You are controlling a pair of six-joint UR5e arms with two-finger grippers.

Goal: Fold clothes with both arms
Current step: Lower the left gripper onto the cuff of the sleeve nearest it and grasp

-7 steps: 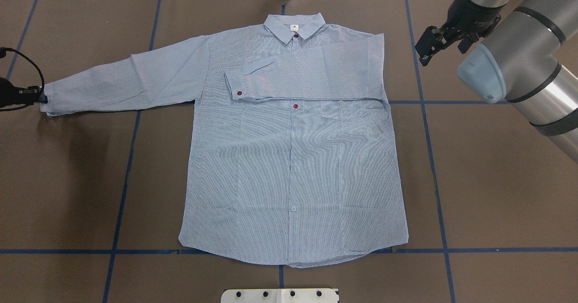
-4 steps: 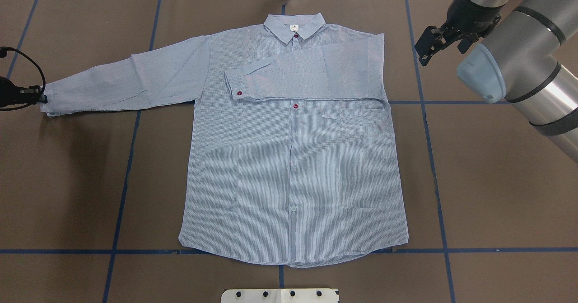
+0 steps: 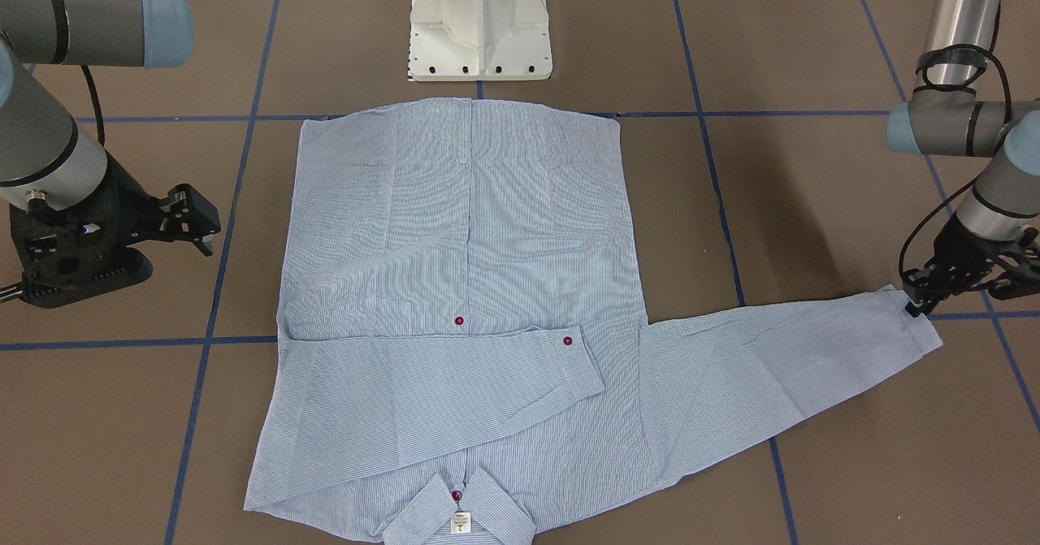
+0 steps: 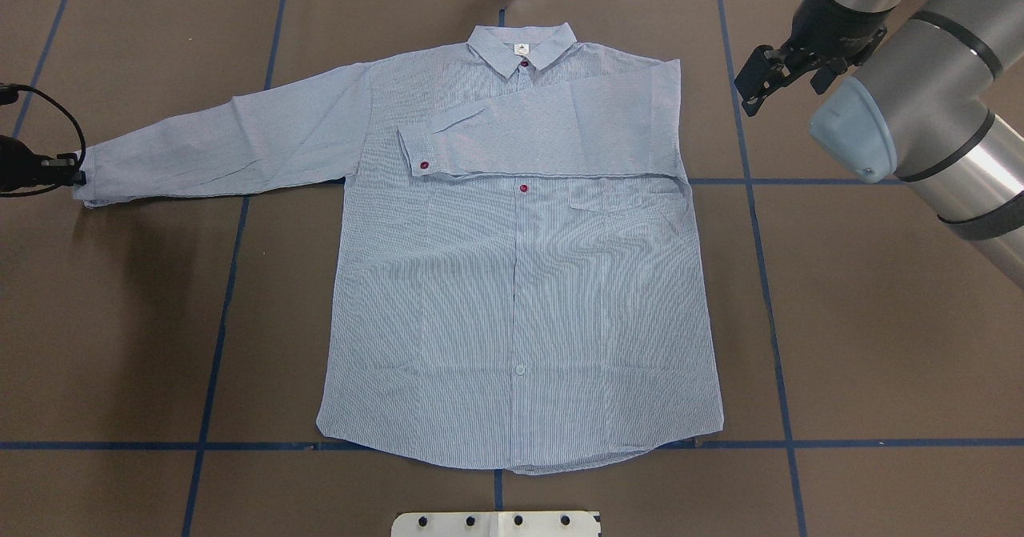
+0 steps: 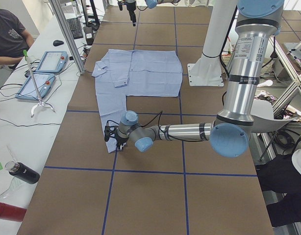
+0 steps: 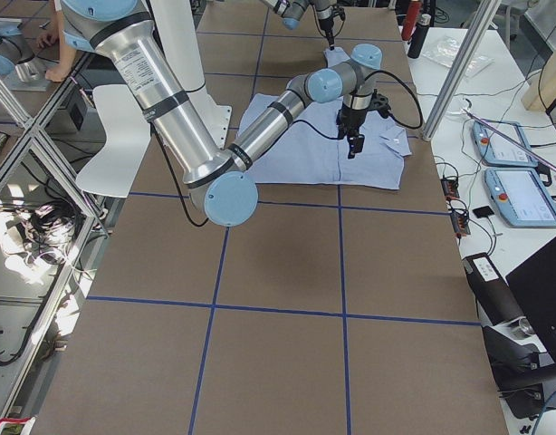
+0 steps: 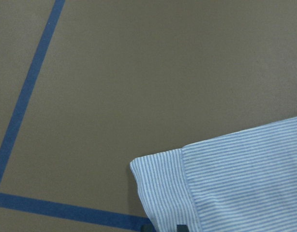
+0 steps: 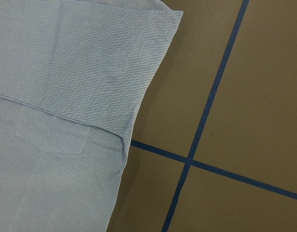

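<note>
The left gripper (image 3: 914, 305) is down at the cuff (image 7: 163, 188) of the outstretched sleeve (image 4: 224, 145), near the table's left end. In the wrist view its fingertips (image 7: 181, 228) show close together at the bottom edge with striped cloth between them, so I judge it narrow and pinching the cuff. The right gripper (image 4: 754, 93) hangs empty with its jaws apart, above bare table just off the shirt's shoulder, toward the far right corner.

The shirt (image 4: 520, 305) lies flat, front up, mid-table, with its collar toward the far edge and its hem toward the robot's edge by the white pedestal base (image 3: 479, 25). The other sleeve (image 4: 552, 133) is already folded across the chest. The step in hand therefore looks like the second sleeve fold. The next move calls for lifting the cuff just clear and carrying it across the chest toward the opposite shoulder, then laying it along the folded sleeve (a high, quick lift could drag the body and spoil its flat lie).

The table (image 4: 880, 321) is matte brown, marked into squares by blue tape (image 4: 768, 297). Beyond its far edge a white bench carries two tablet-like pendants (image 5: 42, 68), cables and a dark bottle (image 5: 24, 174). A person (image 5: 8, 34) sits there, among aluminium framing posts.
</note>
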